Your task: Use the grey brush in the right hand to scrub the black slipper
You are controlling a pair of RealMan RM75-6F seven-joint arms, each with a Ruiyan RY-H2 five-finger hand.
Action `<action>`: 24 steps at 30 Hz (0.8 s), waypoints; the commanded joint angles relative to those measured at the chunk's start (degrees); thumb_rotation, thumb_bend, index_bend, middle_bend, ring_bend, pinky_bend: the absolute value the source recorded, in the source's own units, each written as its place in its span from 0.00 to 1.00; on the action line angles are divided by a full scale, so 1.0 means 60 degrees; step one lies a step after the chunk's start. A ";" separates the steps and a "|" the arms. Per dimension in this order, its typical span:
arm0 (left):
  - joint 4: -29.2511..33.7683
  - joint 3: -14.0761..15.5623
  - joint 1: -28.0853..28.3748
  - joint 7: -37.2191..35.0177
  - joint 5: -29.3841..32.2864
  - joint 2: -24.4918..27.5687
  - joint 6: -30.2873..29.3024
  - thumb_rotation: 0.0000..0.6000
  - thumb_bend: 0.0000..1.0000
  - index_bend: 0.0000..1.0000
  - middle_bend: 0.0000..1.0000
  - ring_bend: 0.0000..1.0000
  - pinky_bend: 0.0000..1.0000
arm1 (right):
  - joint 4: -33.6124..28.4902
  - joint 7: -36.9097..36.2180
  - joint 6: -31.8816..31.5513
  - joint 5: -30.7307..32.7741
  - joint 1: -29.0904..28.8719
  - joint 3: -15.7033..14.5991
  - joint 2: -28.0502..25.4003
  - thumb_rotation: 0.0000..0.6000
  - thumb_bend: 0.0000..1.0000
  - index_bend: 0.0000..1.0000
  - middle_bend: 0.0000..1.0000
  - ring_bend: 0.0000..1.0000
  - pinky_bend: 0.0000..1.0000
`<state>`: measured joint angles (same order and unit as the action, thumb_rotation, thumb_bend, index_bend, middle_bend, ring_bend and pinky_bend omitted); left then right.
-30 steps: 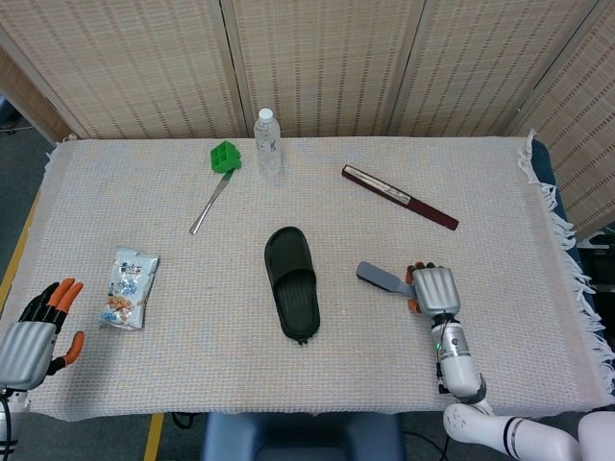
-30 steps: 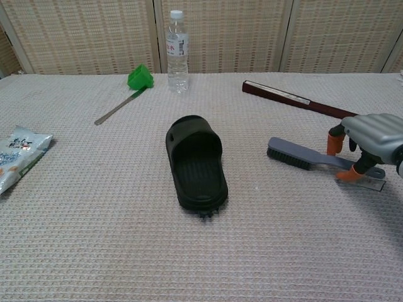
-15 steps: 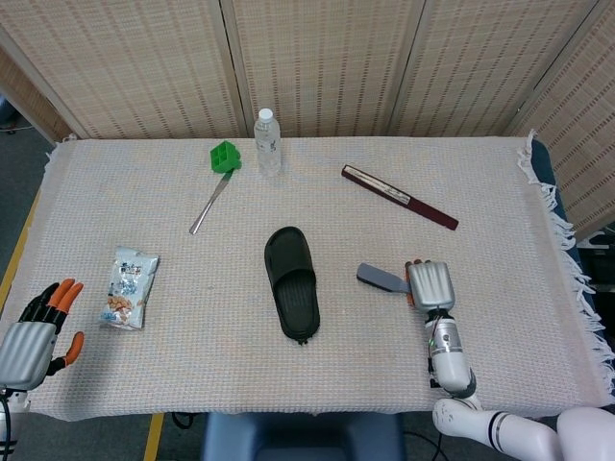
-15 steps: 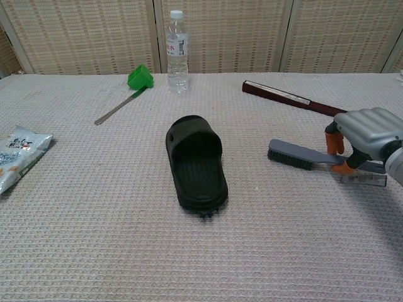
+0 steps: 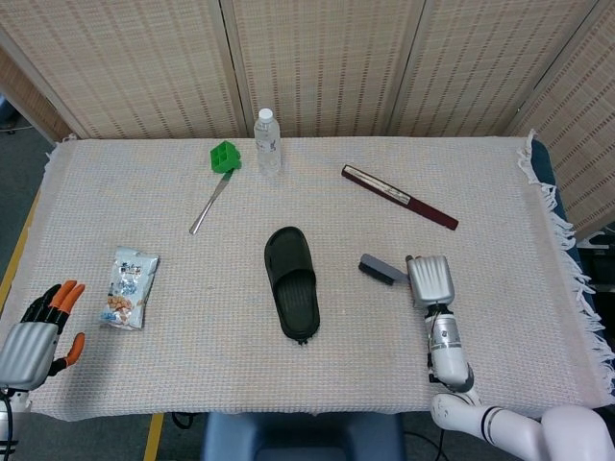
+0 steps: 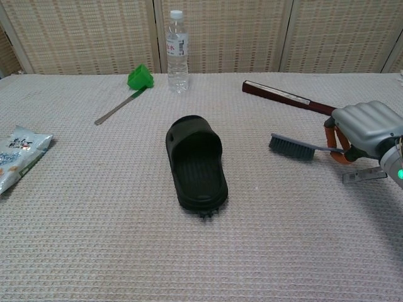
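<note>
Gripping the grey brush point(image 6: 293, 147) by its handle, right hand point(image 6: 368, 130) sits near the bench's right edge, fingers curled around the handle with the brush head sticking out toward the bench centre. In the chest view the brush looks lifted off the cloth, bristles down; head view shows the same hand point(image 5: 430, 280) covering the handle, only the brush head point(image 5: 381, 269) exposed.

Black slipper point(image 5: 292, 282) lies flat at the middle of the bench point(image 5: 500, 192), sole down, apart from the brush, which is to its right. Chest view: slipper point(image 6: 196, 162) with its open end toward the near edge.

Left hand point(image 5: 36, 331) at the near left corner, half off the bench edge, fingers spread, holding nothing.

Other items: snack packet point(image 5: 129, 287) near the left edge; green-headed tool point(image 5: 218, 177) with a metal handle toward the far side; clear water bottle point(image 5: 268, 141) upright just beside it at the far edge; long dark red flat case point(image 5: 399, 196) lying diagonally in the far right part.
</note>
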<state>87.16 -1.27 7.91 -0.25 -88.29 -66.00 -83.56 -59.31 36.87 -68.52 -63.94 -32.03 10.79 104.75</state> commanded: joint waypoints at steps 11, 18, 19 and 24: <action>0.0056 0.0011 0.0003 0.0050 0.0015 -0.0002 0.0029 1.00 0.50 0.00 0.00 0.00 0.14 | 0.2909 -0.1863 -0.1828 -0.2400 -0.0111 -0.0622 0.0813 1.00 0.35 0.97 0.79 0.84 1.00; 0.0067 0.0035 0.0020 0.0092 -0.0002 -0.0019 0.0072 1.00 0.50 0.00 0.00 0.00 0.14 | 0.3454 -0.3336 -0.2273 -0.3241 -0.0398 -0.0721 0.1039 1.00 0.35 0.98 0.79 0.85 1.00; 0.0066 0.0038 0.0024 0.0095 -0.0004 -0.0020 0.0082 1.00 0.50 0.00 0.00 0.00 0.14 | 0.3478 -0.3364 -0.2251 -0.3301 -0.0476 -0.0708 0.1093 1.00 0.35 0.98 0.79 0.85 1.00; 0.0075 0.0038 0.0029 0.0102 -0.0009 -0.0018 0.0084 1.00 0.50 0.00 0.00 0.00 0.14 | 0.3517 -0.3377 -0.2149 -0.3408 -0.0765 -0.0573 0.1288 1.00 0.35 0.98 0.80 0.85 1.00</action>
<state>87.62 -1.04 8.09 0.37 -88.35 -66.11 -83.05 -38.33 16.56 -81.51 -84.34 -36.39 7.19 112.28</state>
